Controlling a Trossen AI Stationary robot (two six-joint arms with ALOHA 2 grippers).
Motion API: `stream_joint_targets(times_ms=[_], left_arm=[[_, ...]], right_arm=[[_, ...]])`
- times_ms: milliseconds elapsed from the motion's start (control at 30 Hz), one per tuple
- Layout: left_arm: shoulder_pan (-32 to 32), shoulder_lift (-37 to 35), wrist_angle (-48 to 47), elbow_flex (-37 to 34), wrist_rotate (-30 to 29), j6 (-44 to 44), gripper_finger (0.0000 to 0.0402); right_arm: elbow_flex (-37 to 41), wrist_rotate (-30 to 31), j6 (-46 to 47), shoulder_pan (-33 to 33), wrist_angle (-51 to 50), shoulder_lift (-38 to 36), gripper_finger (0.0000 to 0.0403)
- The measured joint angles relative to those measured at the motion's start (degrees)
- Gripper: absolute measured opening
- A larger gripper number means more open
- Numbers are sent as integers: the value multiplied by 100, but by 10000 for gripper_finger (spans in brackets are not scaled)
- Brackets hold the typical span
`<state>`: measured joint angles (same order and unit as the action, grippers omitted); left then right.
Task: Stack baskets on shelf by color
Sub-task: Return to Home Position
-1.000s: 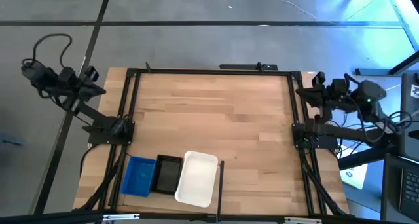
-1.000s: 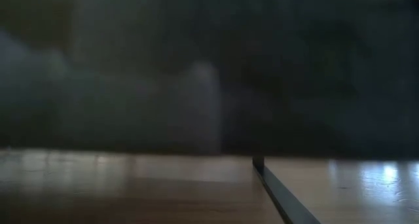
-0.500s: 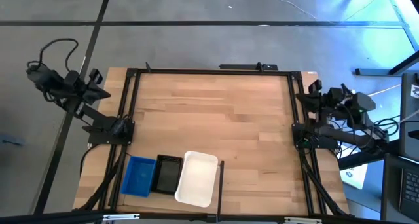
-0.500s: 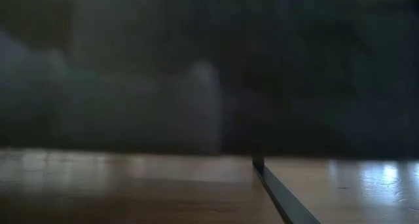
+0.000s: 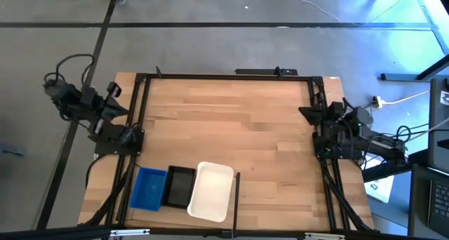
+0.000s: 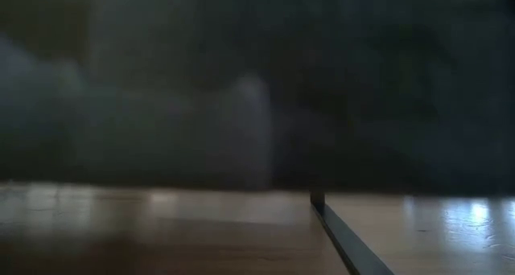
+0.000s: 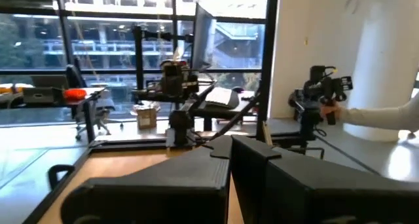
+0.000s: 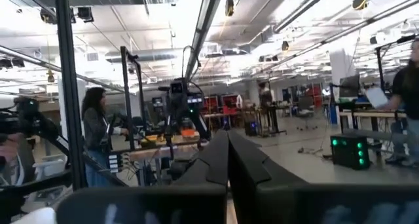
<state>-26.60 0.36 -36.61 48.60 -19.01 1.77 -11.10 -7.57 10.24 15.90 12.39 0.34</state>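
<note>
On the wooden shelf (image 5: 224, 128), near its front left, a blue basket (image 5: 149, 189), a black basket (image 5: 179, 187) and a larger white basket (image 5: 210, 191) stand side by side on their bottoms, openings up. My left gripper (image 5: 116, 100) is shut and hangs at the shelf's left rail, far from the baskets; its shut fingers (image 7: 230, 152) show in the left wrist view. My right gripper (image 5: 307, 112) is shut at the right rail, with nothing between its fingers (image 8: 228, 145).
Thin black rails (image 5: 224, 76) frame the board, and a short black bar (image 5: 237, 191) stands beside the white basket. The low view is dark and shows only a rail (image 6: 338, 231) on the wood. A person's sleeve (image 7: 386, 116) shows beyond the table.
Both arms have folded in toward their bases. My left gripper has gone toward the table's right and near edge. My right gripper has sunk and gone toward the table's left, to the right rail. Both stay shut. The baskets have not moved.
</note>
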Motion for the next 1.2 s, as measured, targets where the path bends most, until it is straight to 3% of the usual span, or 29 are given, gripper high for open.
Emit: stream_joint_targets(times_ms=[300,800,1200], left_arm=[[0,7,403,-657,79,28,0],[-1,-2,1126,-1377,329,92,0],[0,0,2481,-2741,328,304,0]], right_arm=[[1077,-96,-39,0,1005,-6,0],[1063,-429,-537,0,845,26,0],[1061,-461,-732,0,841,26,0]])
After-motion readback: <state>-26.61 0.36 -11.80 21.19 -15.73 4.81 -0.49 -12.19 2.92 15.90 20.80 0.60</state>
